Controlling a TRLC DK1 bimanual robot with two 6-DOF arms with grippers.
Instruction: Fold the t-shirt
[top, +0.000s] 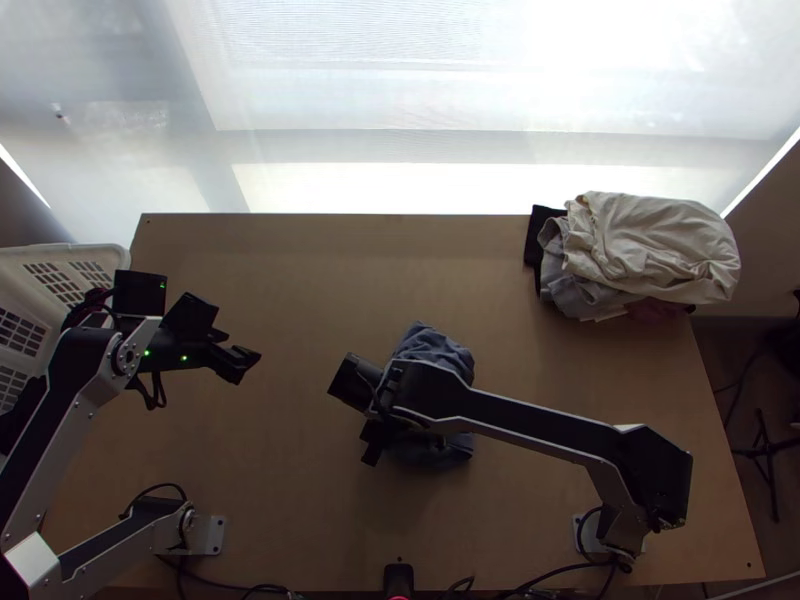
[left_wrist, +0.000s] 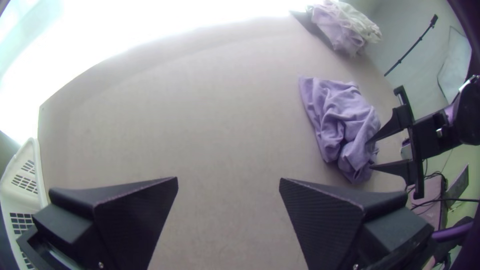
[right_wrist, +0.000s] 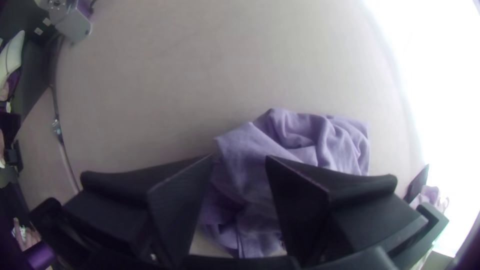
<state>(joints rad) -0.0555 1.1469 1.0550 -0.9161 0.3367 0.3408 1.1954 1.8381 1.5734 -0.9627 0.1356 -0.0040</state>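
Note:
The t-shirt (top: 432, 347) lies bunched near the middle of the table, blue-grey in the top view and purple in the left wrist view (left_wrist: 340, 115) and right wrist view (right_wrist: 300, 135). My right gripper (top: 368, 425) is over the shirt's left side, its arm hiding the shirt's middle. In its wrist view, the right gripper (right_wrist: 240, 157) stands open, with cloth showing between its fingers. Far to the left of the shirt, my left gripper (top: 245, 362) is above the table. From its own wrist, the left gripper (left_wrist: 228, 180) is open above bare wood.
A pile of cream and grey clothes (top: 650, 250) with a dark piece lies at the table's back right corner. A white plastic basket (top: 75, 255) stands by the left edge, close to the left arm. Bare table (top: 290, 270) spreads between basket and shirt.

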